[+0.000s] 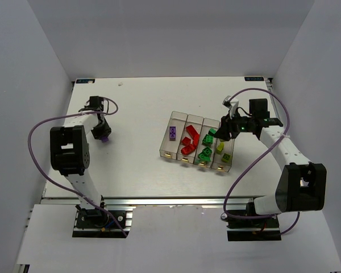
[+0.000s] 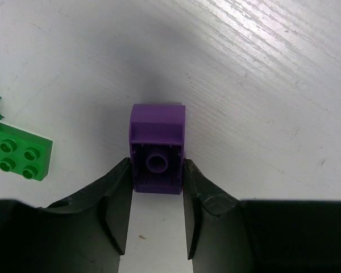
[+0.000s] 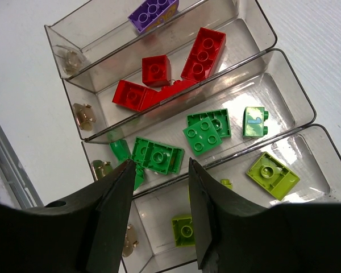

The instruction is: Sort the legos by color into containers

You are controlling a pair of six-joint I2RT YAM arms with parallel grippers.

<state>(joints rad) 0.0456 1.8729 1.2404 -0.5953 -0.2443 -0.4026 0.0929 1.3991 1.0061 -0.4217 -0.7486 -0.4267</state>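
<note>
Sorting looks nearly done, I'd say: translucent grey rectangular bins (image 3: 96, 31) loaded; my left gripper (image 2: 157, 187) pinches a purple plastic brick (image 2: 157, 149), green studded brick (image 2: 14, 153) lies unsorted nearby, right gripper (image 3: 159, 210) gapes empty.

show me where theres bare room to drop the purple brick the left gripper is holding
The end bin is mostly bare: only one purple brick, free floor from it to the gold tab. The red-brick bin and green-brick bin are crowded. Bare table lies between that bin and the left gripper, shut on its held brick.
</note>
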